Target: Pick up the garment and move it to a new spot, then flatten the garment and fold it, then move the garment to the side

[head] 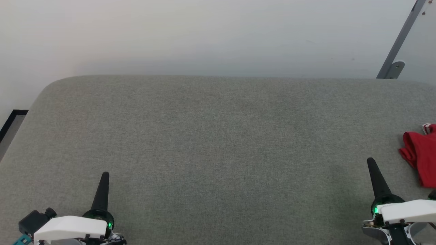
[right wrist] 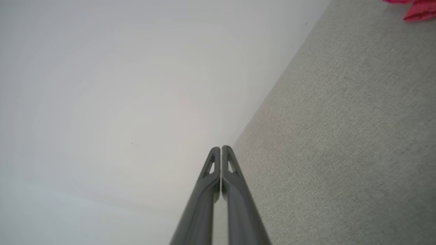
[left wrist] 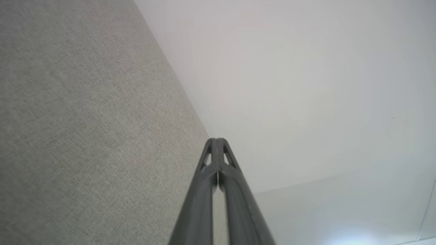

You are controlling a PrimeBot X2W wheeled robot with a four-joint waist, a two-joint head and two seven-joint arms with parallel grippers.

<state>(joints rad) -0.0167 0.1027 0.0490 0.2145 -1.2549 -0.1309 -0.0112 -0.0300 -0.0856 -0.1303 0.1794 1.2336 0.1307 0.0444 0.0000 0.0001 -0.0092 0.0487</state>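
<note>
Garment [head: 421,156]: red, bunched, at the right edge of the table [head: 218,136], near our right claw [head: 370,160]. Left claw [head: 105,174] and right claw: closed, empty. Step: we judge awaiting pickup or already set aside; undecidable.

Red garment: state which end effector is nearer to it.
Right. The right end effector sits just left of the red garment, apart from it; the left end effector is far across the grey surface.

One garment [head: 422,156], one grey surface [head: 218,153], two sets of jaws.
</note>
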